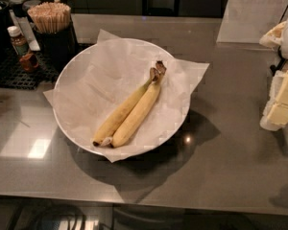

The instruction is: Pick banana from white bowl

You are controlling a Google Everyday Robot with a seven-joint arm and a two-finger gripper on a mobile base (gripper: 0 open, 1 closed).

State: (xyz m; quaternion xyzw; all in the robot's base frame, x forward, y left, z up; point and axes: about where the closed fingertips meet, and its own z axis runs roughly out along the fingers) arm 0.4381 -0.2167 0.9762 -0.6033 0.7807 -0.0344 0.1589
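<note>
The white bowl stands in the middle of the grey counter and is lined with crinkled white paper. Two yellow bananas lie side by side in it, running diagonally with their brown stems at the upper right. One banana is on the left and the other banana is on the right. My gripper, white with cream-coloured parts, shows at the right edge of the view. It is above the counter, well to the right of the bowl and apart from it.
A dark cup of wooden stir sticks and a small brown bottle stand on a black mat at the back left. A sheet of white paper lies at the back right. The counter's front edge runs along the bottom.
</note>
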